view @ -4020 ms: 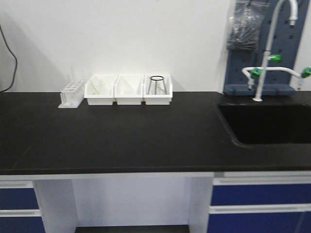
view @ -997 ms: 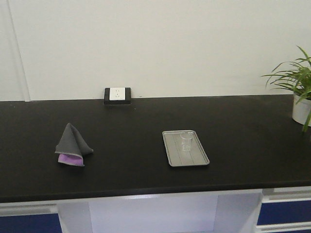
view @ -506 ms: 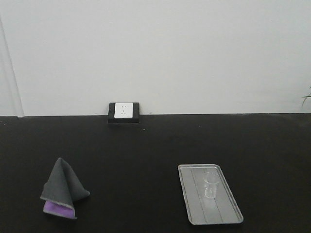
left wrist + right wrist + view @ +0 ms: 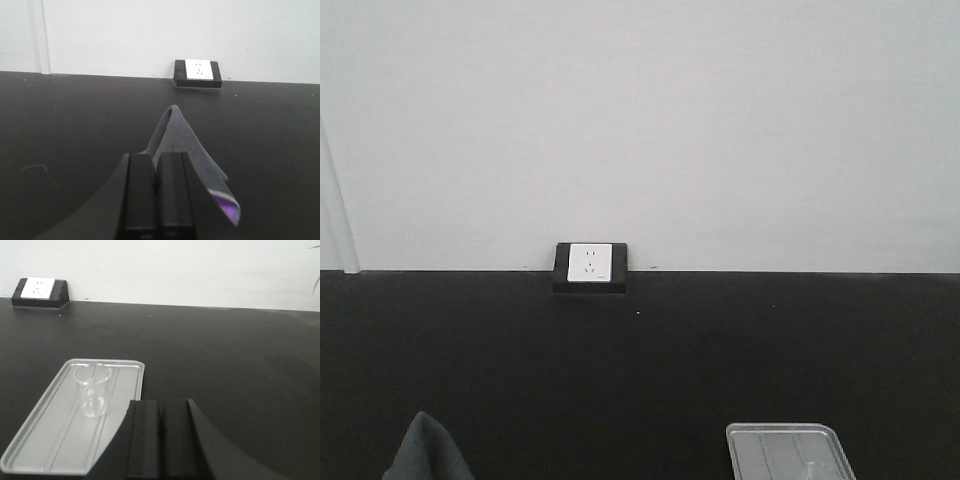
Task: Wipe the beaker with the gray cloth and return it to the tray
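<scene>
Even, diffuse light, slightly soft focus.
Bright wall (image 4: pixel 720 120), dull black countertop (image 4: pixel 720 350), faint sheen on tray (image 4: pixel 50 435).

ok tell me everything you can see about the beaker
The beaker is small and clear, glass or plastic by its look, slightly wider at the rim than the base. It stands upright on the tray, in the half farther from the camera, and looks empty. Only the tray touches it.
</scene>
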You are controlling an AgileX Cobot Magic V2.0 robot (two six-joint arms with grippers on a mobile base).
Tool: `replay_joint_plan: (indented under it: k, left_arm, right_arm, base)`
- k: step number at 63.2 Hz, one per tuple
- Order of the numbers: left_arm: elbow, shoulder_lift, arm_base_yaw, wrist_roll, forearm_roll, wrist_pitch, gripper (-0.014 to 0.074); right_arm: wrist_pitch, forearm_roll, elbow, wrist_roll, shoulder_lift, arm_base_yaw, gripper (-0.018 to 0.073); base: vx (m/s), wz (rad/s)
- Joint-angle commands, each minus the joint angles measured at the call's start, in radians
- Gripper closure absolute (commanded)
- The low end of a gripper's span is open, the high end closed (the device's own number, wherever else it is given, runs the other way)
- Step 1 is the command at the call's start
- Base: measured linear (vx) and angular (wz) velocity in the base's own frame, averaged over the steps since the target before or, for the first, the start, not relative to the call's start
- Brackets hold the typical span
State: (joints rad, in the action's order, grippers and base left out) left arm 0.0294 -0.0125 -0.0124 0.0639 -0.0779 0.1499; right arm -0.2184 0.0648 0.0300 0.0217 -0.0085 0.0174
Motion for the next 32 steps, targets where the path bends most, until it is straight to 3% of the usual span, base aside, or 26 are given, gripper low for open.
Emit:
replay_joint_plan:
  k: [1,32]
  left_arm:
    - [0.027,-0.015,-0.001,0.005,-0.003,-0.085,0.0603]
    - [0.027,-0.015,-0.001,0.005,-0.003,-0.085,0.0603]
  right_arm:
    - [0.081,0.006,0.005,-0.002,-0.005,0.001,0.057]
    - [0.081,0.006,0.005,-0.002,-0.005,0.001,0.057]
  base:
    - [0.26,0.06]
    - [0.16,0.04]
